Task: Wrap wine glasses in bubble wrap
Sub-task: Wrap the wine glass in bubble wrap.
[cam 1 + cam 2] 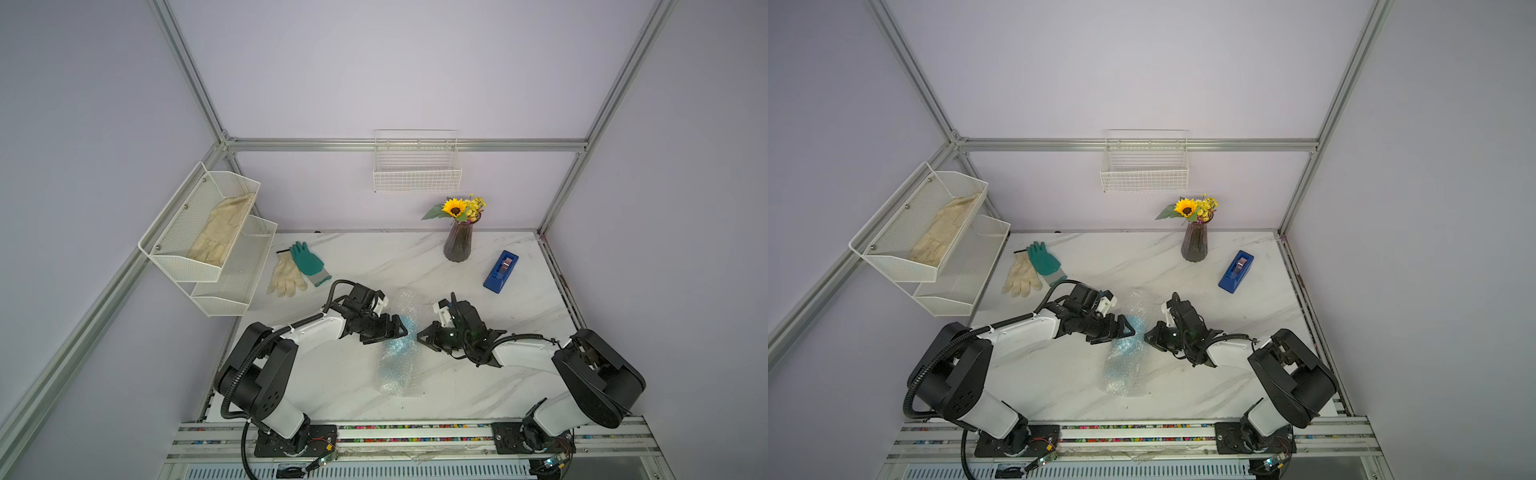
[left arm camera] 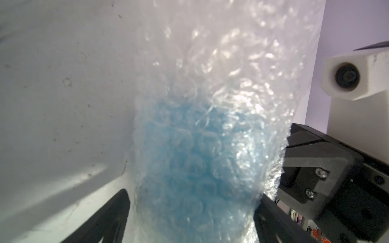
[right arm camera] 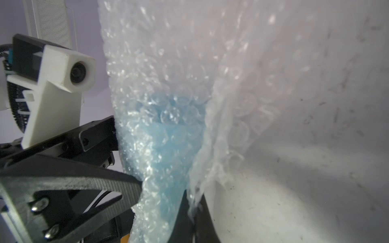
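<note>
- Left fingers (image 2: pixel 111 216): spread wide, one on each side of the wrapped bundle, gripping nothing that can be seen.
- Right fingers (image 3: pixel 189 227): closed together, with a bunched edge of the bubble wrap (image 1: pixel 399 376) gathered into them. They appear to pinch only the film.
- The light-blue goblet (image 2: pixel 185 147), the task's wine glass, lies inside the wrap and shows as a blue blur through the bubbles. In both top views it sits mid-tabletop, directly between the two sets of fingers, which face each other across it.
- The wrap forms a loose tube running from the far side toward the near edge of the marble tabletop (image 1: pixel 457 386). Both ends look open and untucked.
- Risk: with the left fingers open, only the right pinch holds the roll. The springy film could uncurl and bare the goblet.
- Risk: a pull by the right fingers could drag the thin film off, or roll the round bowl out of an open end.
- Farther off: a blue tape dispenser (image 1: pixel 500 271) stands well apart, toward the far right corner. Nothing seals the wrap yet.
</note>
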